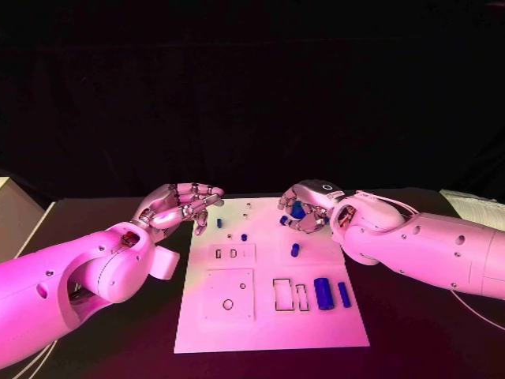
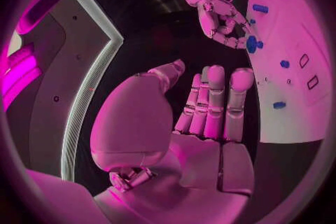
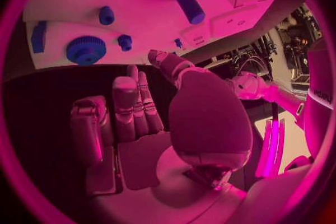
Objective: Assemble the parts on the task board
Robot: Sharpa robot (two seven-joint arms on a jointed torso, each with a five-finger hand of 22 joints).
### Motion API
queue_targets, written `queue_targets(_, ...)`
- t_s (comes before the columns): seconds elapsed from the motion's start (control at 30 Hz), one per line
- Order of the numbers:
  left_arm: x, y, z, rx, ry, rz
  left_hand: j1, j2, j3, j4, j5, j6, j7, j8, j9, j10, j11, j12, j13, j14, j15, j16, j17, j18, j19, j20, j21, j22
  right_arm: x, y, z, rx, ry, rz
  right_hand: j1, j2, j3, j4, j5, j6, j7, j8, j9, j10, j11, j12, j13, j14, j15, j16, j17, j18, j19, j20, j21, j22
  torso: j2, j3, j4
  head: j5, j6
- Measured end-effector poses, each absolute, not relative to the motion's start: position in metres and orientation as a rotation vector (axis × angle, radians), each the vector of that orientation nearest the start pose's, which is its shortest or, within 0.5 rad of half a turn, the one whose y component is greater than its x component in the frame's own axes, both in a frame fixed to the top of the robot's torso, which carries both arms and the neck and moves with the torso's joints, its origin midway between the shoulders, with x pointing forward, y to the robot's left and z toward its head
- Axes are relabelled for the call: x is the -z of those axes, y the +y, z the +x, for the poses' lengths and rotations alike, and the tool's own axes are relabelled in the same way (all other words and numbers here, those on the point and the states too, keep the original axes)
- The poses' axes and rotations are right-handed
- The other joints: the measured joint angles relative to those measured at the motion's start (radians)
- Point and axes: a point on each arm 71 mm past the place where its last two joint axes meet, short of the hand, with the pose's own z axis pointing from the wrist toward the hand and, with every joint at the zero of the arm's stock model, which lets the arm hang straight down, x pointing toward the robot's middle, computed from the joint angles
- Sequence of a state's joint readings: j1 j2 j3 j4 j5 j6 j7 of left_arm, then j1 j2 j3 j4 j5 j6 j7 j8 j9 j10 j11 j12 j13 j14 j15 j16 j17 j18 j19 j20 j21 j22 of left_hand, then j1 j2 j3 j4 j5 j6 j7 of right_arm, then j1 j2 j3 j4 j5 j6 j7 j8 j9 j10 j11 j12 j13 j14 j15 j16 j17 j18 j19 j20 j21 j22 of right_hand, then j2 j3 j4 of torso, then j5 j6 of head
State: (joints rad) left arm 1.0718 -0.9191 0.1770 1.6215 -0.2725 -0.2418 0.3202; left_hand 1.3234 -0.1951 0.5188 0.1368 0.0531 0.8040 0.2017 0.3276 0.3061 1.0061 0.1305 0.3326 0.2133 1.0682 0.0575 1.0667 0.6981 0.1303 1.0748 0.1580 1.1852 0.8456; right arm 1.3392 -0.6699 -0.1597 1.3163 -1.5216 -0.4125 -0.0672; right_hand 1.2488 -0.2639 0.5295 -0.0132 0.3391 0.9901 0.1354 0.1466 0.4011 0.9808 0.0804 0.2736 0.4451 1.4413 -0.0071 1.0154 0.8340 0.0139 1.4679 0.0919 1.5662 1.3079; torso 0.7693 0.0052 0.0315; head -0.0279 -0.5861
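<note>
Meanwhile, at the far end of the board (image 1: 207, 332), two hands are poised above scattered blue parts. The right hand (image 1: 308, 207) is seen over the board's far right corner, fingers part open above a blue part; the left wrist view shows a round, ridged blue piece (image 2: 252, 43) at its fingertips, but it is judged to be not yet grasped. The left hand (image 1: 180, 204) is held just off the board's far left edge, fingers loosely bent and apart, with nothing in it. Small pegs (image 1: 244, 236) are scattered across the middle of the board, and a larger cylinder (image 1: 322, 293) is laid beside a slimmer bar (image 1: 344, 294) near the rectangular slots (image 1: 282, 294) on the near right. The step in hand appears to be picking up the round piece; next, alignment over its mating seat would be called for.
</note>
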Motion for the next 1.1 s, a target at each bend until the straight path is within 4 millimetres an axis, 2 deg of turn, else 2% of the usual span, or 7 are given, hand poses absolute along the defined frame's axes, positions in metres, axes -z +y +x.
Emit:
queue_targets(0.3,0.149,0.215,0.473,1.600,1.452,-0.878,0.000,0.000,0.000,0.000,0.000,0.000,0.000,0.000,0.000,0.000,0.000,0.000,0.000,0.000,0.000,0.000,0.000,0.000,0.000,0.000,0.000,-0.002,0.162,-0.168,0.531,-0.505,1.508,-0.345,0.009,-0.003,0.026,-0.002,-0.002,0.002,0.002,0.000,0.003,-0.022,0.009,-0.023,-0.046,-0.004,0.004,-0.003,-0.012,0.000,0.000,0.007,-0.004,0.000,0.002,0.0001,-0.0004,0.002,-0.002)
queue_targets(0.57,0.149,0.216,0.472,1.598,1.458,-0.877,0.000,0.000,0.000,0.000,0.000,0.000,0.000,0.000,0.000,0.000,0.000,0.000,0.000,0.000,0.000,0.000,0.000,0.000,0.000,0.000,0.000,-0.002,0.165,-0.167,0.533,-0.436,1.500,-0.357,0.020,0.008,0.056,-0.002,-0.020,0.003,0.011,-0.006,0.003,-0.018,0.013,-0.058,-0.114,0.000,0.007,0.013,-0.016,0.000,-0.001,0.013,-0.012,0.000,0.004,0.0006,0.0007,0.004,-0.003)
queue_targets(1.1,0.148,0.214,0.471,1.602,1.463,-0.874,0.000,0.000,0.000,0.000,0.000,-0.003,0.003,0.000,0.000,0.000,0.000,0.000,-0.002,0.000,0.000,-0.004,-0.001,0.000,0.001,-0.001,0.000,-0.004,0.170,-0.169,0.539,-0.391,1.507,-0.345,0.020,0.008,0.067,0.004,-0.020,-0.001,0.016,-0.014,0.003,-0.003,0.020,-0.069,-0.153,-0.003,0.011,0.024,-0.018,0.000,0.000,0.014,-0.012,0.000,0.008,0.0009,0.0026,0.012,-0.006)
